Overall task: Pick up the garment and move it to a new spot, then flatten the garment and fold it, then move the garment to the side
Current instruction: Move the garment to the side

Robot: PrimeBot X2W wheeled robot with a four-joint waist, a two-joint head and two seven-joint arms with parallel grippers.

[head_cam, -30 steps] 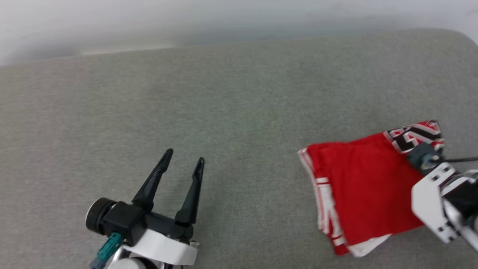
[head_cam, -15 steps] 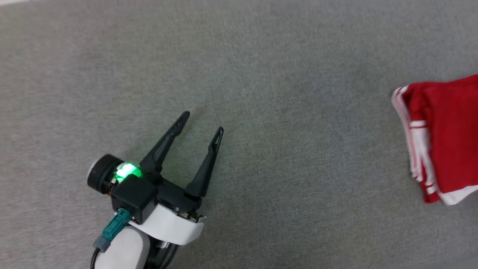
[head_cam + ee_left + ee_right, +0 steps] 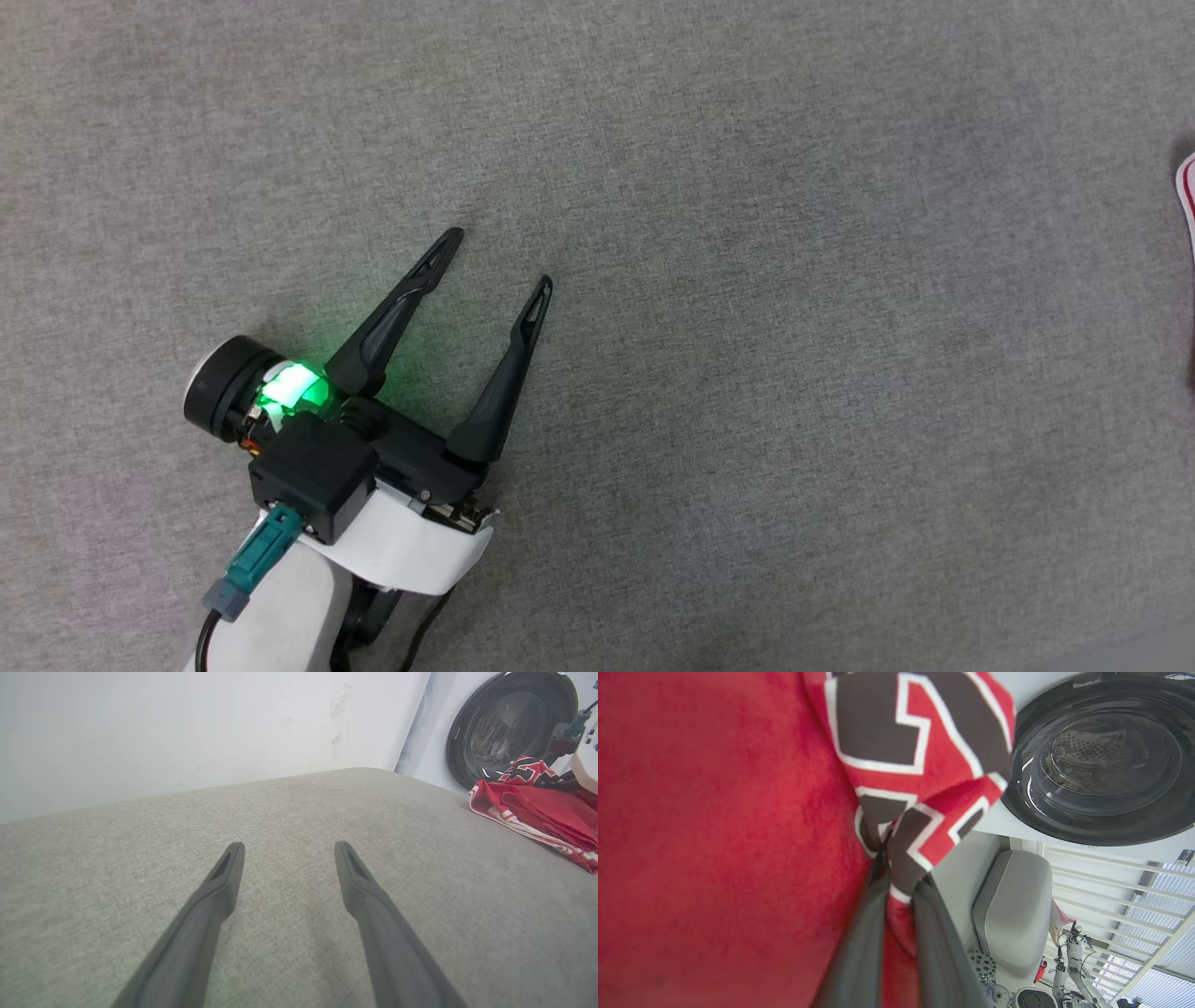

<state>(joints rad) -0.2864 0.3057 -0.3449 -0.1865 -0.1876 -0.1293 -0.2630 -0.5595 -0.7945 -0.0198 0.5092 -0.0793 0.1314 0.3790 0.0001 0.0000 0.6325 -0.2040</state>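
Observation:
The garment (image 3: 537, 807) is a folded red bundle with white striped trim, lying at the right end of the grey cushion (image 3: 289, 798). In the head view a sliver of the garment (image 3: 1187, 191) shows at the right edge. My right gripper (image 3: 892, 868) is shut on a fold of the garment (image 3: 714, 812) that carries black, white-outlined lettering. My left gripper (image 3: 499, 257) hovers low over bare cushion at the lower left, open, with nothing between its fingers (image 3: 231, 858). It is far to the left of the garment.
A washing machine with a round dark door (image 3: 509, 723) stands just beyond the cushion's right end, behind the garment. A white wall (image 3: 187, 728) runs along the far edge. Wide bare grey fabric (image 3: 794, 373) lies between my left gripper and the garment.
The head camera has swung down and to the left, so the garment has slid to the picture's right edge and the right arm has left it. The left gripper stays open.

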